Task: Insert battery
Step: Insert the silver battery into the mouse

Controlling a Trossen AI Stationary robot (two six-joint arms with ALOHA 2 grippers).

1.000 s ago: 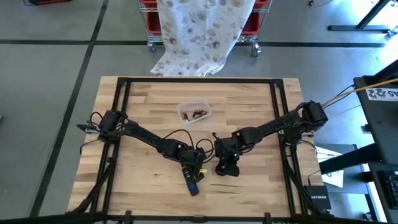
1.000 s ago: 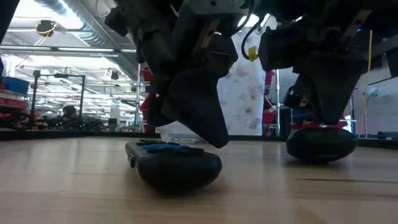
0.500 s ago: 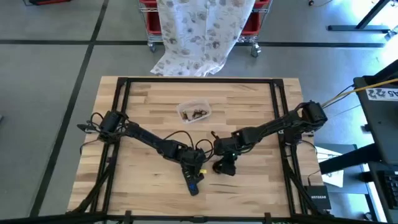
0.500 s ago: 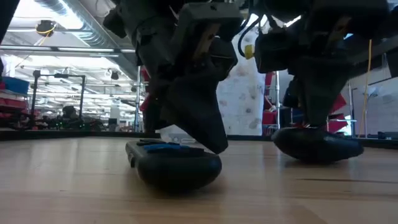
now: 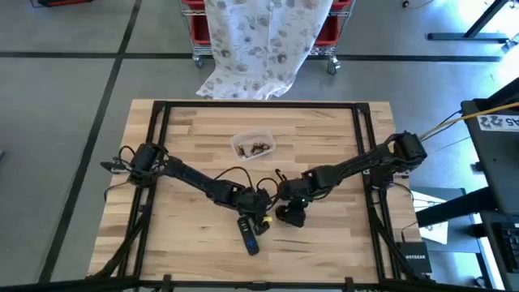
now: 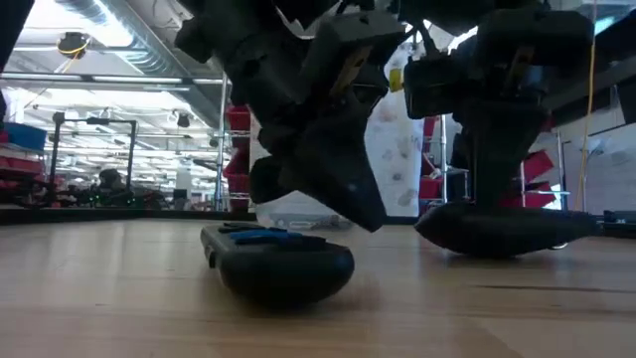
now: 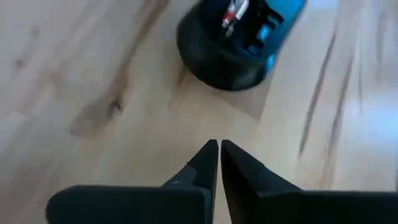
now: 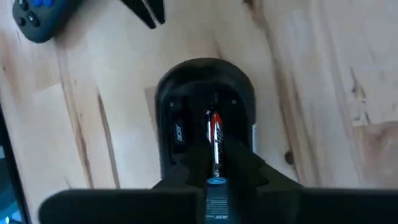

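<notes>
Two grippers (image 5: 258, 212) (image 5: 289, 212), mid-table, near remote (image 5: 250, 234)

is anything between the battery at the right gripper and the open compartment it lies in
Nothing visible. In the right wrist view the battery lies in the black device's open compartment, with the right gripper at the battery's end. The left gripper sits off by the blue remote.

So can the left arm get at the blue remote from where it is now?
Probably yes: the left claw, shut and empty, hangs just short of the blue remote, with only bare table between them.
</notes>
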